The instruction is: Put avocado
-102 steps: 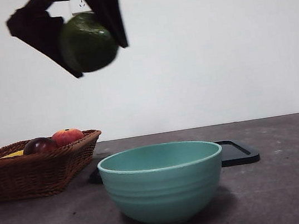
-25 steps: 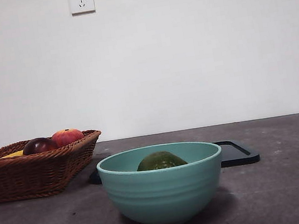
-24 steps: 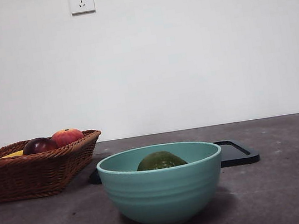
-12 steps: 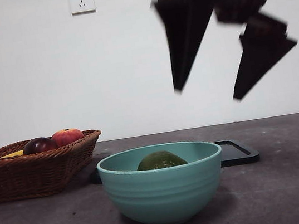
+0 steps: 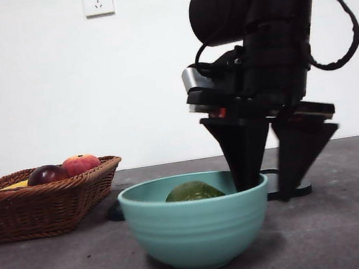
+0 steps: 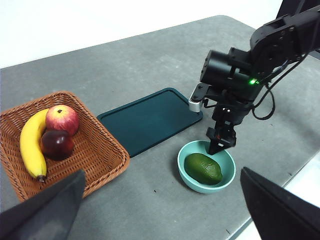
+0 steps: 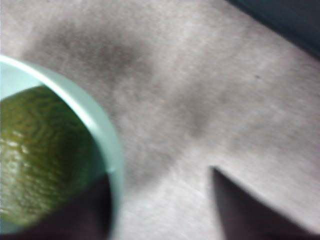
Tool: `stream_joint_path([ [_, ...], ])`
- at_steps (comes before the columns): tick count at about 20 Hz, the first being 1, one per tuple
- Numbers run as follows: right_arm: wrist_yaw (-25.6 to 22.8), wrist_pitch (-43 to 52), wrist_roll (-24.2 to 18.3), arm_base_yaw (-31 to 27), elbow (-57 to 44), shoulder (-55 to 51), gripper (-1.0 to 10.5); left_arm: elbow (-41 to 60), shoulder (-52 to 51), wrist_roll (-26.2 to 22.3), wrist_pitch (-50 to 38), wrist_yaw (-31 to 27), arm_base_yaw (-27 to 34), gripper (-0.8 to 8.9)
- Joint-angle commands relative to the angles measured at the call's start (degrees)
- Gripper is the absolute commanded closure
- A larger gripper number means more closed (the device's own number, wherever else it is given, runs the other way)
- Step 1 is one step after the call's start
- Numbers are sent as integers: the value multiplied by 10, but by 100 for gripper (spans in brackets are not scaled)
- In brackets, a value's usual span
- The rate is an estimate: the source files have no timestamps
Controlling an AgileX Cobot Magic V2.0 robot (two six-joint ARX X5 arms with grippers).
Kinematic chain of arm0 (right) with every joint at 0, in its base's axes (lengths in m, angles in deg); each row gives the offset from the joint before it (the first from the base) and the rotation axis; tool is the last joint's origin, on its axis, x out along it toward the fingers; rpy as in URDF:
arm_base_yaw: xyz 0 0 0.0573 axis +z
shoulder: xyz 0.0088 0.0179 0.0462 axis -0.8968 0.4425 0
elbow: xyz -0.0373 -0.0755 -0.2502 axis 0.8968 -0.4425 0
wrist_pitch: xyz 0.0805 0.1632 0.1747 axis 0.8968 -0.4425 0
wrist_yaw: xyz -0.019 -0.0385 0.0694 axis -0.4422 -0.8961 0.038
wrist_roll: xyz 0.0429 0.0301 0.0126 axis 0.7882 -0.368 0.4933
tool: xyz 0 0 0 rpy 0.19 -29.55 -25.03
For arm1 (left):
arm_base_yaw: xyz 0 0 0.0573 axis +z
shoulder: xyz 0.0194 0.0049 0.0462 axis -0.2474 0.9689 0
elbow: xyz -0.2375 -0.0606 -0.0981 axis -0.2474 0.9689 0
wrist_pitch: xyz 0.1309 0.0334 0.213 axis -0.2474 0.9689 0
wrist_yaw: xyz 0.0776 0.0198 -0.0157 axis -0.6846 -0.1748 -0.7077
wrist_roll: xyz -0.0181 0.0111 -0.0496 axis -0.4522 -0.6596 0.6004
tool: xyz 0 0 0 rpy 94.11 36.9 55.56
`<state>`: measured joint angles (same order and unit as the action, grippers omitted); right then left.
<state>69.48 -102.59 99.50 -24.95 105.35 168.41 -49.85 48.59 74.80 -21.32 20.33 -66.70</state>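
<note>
On your left you see a basket (image 5: 41, 202) of fruit, untouched. Your avocado (image 5: 193, 191) lies inside the bowl (image 5: 197, 230), free of any grip. Your right gripper (image 5: 271, 175) stands open astride the bowl's rim, one jaw inside, one outside. Your left gripper (image 6: 160, 212) waits high above, jaws wide.

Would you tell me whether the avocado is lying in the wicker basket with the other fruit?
No, the avocado lies inside the teal bowl, apart from the wicker basket.

front: low, level | left wrist: high, overlooking | shared: bowl (image 5: 197, 223)
</note>
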Motion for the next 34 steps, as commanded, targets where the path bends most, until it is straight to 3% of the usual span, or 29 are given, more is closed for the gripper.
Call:
stream_joint_path([
  [1,21,14,-7,5,9,11,933,-6,3,2,-8,-1,-5,314],
  [6,7,19,20,4,19,11,940,-6,3,2,-8,-1,-5,314],
  [8,-54,11,40,-6,45,15,940,-6,3,2,-9,-1,-5,314],
  [18,-12,-83,40,-120,414,247,940,-6,3,2,-11,-1,-5,314],
  [26,14,-99,53,-138,441,290,938,-6,3,2,-11,-1,-5,314],
  [27,14,-100,50,-138,441,291,909,-6,3,2,-11,-1,-5,314],
  [29,14,-99,50,-137,441,292,701,-6,3,2,-11,-1,-5,314],
  [31,12,-102,54,-138,443,290,585,-6,3,2,-11,-1,-5,314],
  [32,4,-113,54,-143,451,283,562,-6,3,2,-11,-1,-5,314],
  [34,-48,-161,46,-150,491,256,361,-6,3,2,-11,-1,-5,314],
])
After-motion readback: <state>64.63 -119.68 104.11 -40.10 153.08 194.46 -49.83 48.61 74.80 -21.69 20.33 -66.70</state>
